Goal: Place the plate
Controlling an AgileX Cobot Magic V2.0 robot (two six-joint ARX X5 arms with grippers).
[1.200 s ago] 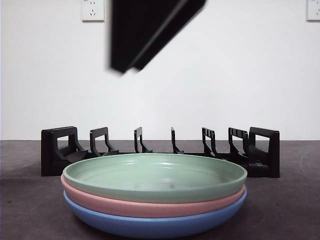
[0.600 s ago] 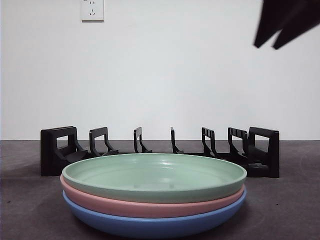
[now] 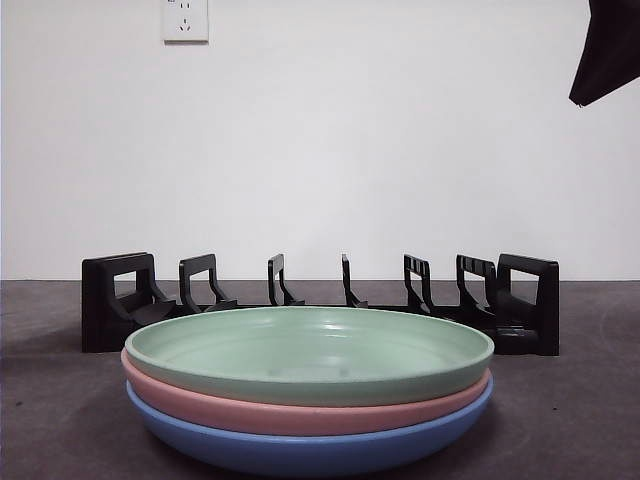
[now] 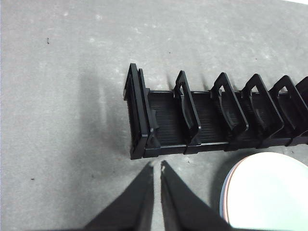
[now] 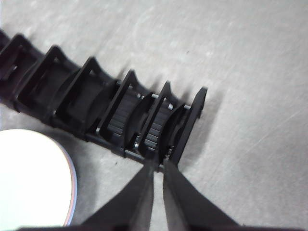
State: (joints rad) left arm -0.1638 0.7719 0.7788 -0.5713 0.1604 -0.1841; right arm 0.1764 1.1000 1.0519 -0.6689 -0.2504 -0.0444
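Three plates sit stacked low in the frame's centre on the worktop (image 3: 60, 400): green plate (image 3: 310, 350) on pink plate (image 3: 300, 412) on blue plate (image 3: 310, 450), before the black rack (image 3: 320, 300). Left tool (image 4: 157, 169) and right tool (image 5: 158, 165) hover nearly closed, holding nothing.

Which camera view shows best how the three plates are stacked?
The front view: the green plate lies on the pink plate, which lies on the blue plate, each rim visible. The left wrist view shows only part of the stack from above; the right wrist view likewise, overexposed.
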